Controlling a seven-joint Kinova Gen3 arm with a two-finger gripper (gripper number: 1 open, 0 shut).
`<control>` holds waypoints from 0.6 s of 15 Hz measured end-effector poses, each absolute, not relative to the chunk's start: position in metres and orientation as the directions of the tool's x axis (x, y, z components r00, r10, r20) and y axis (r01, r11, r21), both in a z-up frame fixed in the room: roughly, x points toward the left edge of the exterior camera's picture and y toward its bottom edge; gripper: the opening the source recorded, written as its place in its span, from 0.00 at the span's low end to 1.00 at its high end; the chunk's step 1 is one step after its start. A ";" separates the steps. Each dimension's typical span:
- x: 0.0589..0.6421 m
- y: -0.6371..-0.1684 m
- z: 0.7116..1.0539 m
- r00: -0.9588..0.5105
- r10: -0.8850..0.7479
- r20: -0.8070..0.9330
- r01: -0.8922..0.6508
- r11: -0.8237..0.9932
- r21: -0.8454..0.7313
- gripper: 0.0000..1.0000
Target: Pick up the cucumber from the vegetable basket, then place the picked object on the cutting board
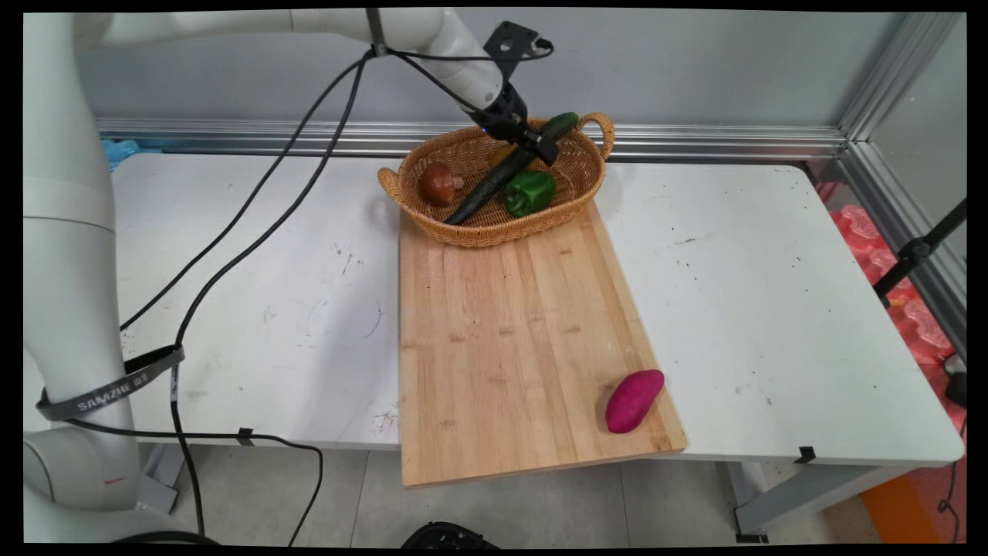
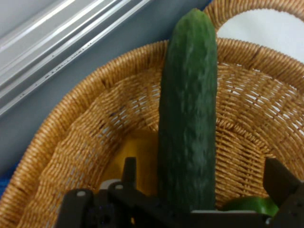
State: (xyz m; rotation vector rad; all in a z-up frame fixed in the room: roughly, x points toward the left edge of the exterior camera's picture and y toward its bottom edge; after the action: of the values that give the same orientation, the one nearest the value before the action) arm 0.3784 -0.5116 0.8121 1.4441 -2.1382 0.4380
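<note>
clearly the gripper (image 1: 540,147) is down in the wicker basket (image 1: 463,228) at the tabletop's far edge, its fingers set apart on either side of the cucumber (image 1: 494,184), which leans from the basket floor up over the far rim. whether they press it, i cannot tell. a mushroom (image 1: 438,183) and green pepper (image 1: 529,192) lie beside it. best to grip mid-length and lift gently, sparing the neighbours.

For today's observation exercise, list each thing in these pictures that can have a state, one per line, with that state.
gripper: down in the basket at the cucumber; whether its fingers grip cannot be told.
cucumber: tilted, far end up over the rim.
basket: upright on the cutting board's far end.
green pepper: in the basket, beside the cucumber.
mushroom: in the basket, left part.
sweet potato: lying on the board, near right corner.
cutting board: flat, near edge overhanging the table.
</note>
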 end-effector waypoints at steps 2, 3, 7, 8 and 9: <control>0.375 -0.513 0.809 -0.311 -0.757 0.575 -0.922 0.387 0.011 1.00; 0.374 -0.513 0.808 -0.316 -0.757 0.572 -0.921 0.390 0.007 0.00; 0.373 -0.511 0.809 -0.336 -0.751 0.568 -0.915 0.403 -0.008 0.00; 0.373 -0.511 0.810 -0.342 -0.748 0.568 -0.913 0.407 -0.012 0.00; 0.372 -0.511 0.811 -0.346 -0.746 0.569 -0.911 0.412 -0.015 0.00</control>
State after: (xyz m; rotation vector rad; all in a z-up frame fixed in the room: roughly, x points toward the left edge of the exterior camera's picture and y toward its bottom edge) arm 0.3722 -0.5106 0.8114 1.4069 -2.1906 0.4575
